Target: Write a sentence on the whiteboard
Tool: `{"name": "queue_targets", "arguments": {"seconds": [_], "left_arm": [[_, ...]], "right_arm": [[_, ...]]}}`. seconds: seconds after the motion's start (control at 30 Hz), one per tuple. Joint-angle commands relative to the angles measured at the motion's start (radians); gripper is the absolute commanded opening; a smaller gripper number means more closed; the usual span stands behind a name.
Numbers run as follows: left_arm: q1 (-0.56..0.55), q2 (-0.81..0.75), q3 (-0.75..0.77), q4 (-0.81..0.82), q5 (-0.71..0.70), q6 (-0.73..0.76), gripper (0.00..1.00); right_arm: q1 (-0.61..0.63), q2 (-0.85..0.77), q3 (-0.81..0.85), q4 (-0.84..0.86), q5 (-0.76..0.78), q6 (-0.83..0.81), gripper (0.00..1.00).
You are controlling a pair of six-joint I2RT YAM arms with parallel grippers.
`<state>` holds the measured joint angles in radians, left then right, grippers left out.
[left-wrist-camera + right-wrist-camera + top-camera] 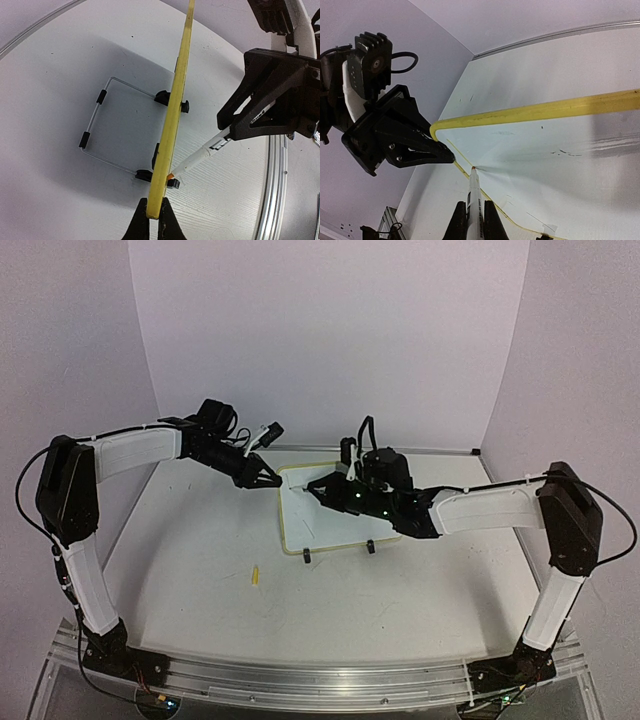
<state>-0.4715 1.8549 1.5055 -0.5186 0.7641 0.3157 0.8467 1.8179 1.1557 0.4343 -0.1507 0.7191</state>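
Left fingers [140, 227] clamp the tilted whiteboard's [322, 525] corner; right fingers [458, 226] grip a marker [475, 197] pointing at its face.

Top view: right arm [480, 508] covers much of whiteboard [300, 520]. Left wrist: whiteboard edge-on, face hidden. Yellow bit [255, 575] off whiteboard's near-left corner: too small to ID.

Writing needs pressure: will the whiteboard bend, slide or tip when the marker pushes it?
Probably stiff: the whiteboard shows a straight edge. Thin and likely light, it might tip on its wire stand, yet the left gripper, jaws shut on the rim, should steady it.
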Motion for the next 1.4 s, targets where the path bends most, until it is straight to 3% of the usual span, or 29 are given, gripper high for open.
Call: {"name": "queue_targets", "arguments": {"seconds": [0.0,0.23,1.37], "left_arm": [[-0.010,-0.013,0.024,-0.029,-0.059,0.031,0.00],[-0.010,-0.017,0.022,-0.026,-0.069,0.029,0.00],[-0.015,-0.023,0.018,-0.023,-0.087,0.031,0.00]], "right_arm": [[-0.007,0.004,0.000,0.044,-0.026,-0.018,0.00],[0.000,-0.049,0.008,0.080,-0.080,-0.055,0.00],[0.005,-0.002,0.060,0.115,0.053,-0.068,0.00]]}}
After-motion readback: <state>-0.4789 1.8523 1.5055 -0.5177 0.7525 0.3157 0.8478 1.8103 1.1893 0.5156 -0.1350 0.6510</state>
